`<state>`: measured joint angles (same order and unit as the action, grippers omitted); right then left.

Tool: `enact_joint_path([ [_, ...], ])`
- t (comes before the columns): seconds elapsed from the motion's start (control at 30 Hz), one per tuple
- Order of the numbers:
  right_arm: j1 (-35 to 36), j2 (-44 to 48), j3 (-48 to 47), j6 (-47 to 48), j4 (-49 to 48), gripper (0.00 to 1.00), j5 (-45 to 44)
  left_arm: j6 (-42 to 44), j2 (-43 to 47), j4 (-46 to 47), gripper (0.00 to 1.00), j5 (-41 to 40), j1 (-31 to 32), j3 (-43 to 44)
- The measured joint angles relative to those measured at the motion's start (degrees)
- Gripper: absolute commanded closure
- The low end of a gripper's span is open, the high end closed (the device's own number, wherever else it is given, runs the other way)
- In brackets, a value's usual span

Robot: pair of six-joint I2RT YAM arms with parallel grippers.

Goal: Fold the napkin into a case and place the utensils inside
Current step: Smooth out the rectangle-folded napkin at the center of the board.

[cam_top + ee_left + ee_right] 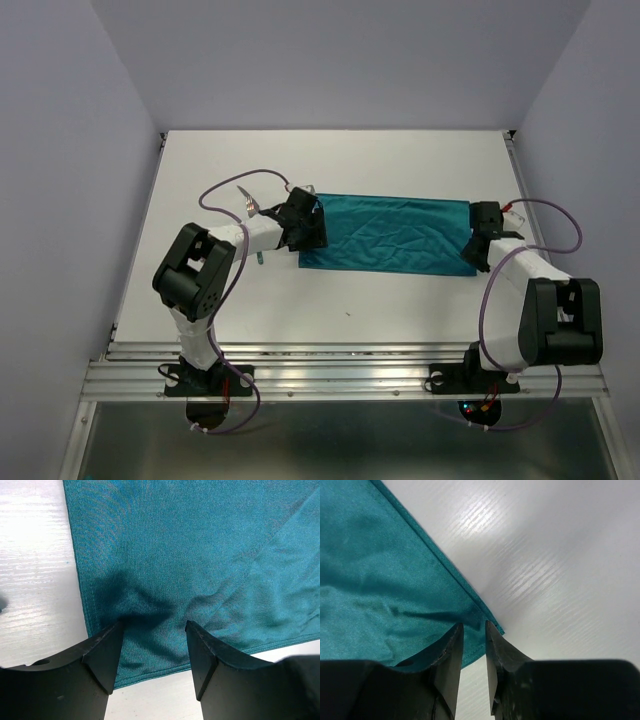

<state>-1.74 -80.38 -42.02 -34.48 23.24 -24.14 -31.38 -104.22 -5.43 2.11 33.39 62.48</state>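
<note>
1. Teal-green cloth napkin (pixel 390 232) lies mid-frame, a flat strip, apparently only partly folded.
2. Left gripper (pixel 152 630) stands open over it; right gripper (pixel 474 630) is nearly closed at its corner, grip unclear.
3. Teal-handled silver utensils (pixel 248 205) lie outside it, upper left.

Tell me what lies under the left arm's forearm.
A shiny utensil head pokes out on the arm's far side and a thin teal tip on its near side. The left arm covers whatever joins them, so the number of utensils cannot be told.
</note>
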Motion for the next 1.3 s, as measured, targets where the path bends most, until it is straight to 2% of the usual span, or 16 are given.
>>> enact_joint_path([
  [0.17, 0.0, 0.6, -1.5, 0.2, 0.5, 0.7, 1.0, 0.0, 0.1, 0.1, 0.36, 0.0, 0.0, -0.1],
  [0.4, 0.7, 0.4, -5.2, 1.0, -2.8, 0.7, 11.7, 0.9, 0.1, -4.9, 0.35, -0.3, -0.1, 2.5],
  [0.6, 4.7, -8.9, -15.9, 2.1, -5.7, 0.7, 18.5, 2.4, -0.9, -10.9, 0.34, -0.7, -0.1, 14.7],
  [0.87, 10.5, -24.2, -30.3, 1.6, -8.9, 0.73, 26.4, 3.5, -12.4, -9.0, 0.34, 2.8, -0.1, 35.4],
  [1.07, 12.2, -33.0, -38.1, 0.5, -10.0, 0.73, 30.3, 2.5, -22.4, -8.9, 0.34, 8.2, -0.6, 43.0],
  [1.3, 12.3, -39.4, -42.4, -0.4, -10.0, 0.73, 31.7, 0.5, -28.9, -7.3, 0.34, 12.2, -1.5, 46.9],
])
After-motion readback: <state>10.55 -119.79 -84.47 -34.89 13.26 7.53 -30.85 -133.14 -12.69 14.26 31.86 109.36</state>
